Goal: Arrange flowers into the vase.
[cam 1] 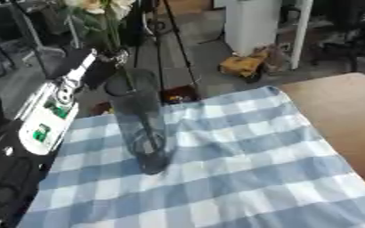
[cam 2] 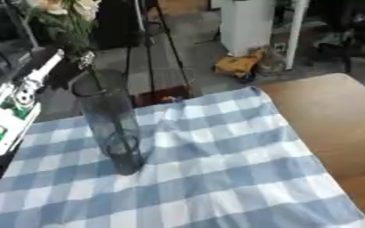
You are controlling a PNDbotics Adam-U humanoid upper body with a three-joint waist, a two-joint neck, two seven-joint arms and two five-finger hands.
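Note:
A tall clear glass vase (cam 1: pixel 143 129) stands upright on the left part of the blue and white checked cloth (cam 1: pixel 240 173). Pale cream flowers (cam 1: pixel 104 6) with green leaves are above it, and their stem (cam 1: pixel 128 78) runs down through the vase mouth into the glass. My left hand (cam 1: pixel 100 70), black, is beside the vase rim at the upper left, with its fingers open by the stems. Its forearm (cam 1: pixel 45 120), white with green labels, comes in along the left edge. My right hand shows in neither view.
Bare wooden tabletop (cam 1: pixel 341 111) lies to the right of the cloth. Beyond the far table edge the floor holds a yellow object (cam 1: pixel 240 64), a white post (cam 1: pixel 252 20), thin black tripod legs (cam 1: pixel 178 44) and a dark red item (cam 1: pixel 178 94).

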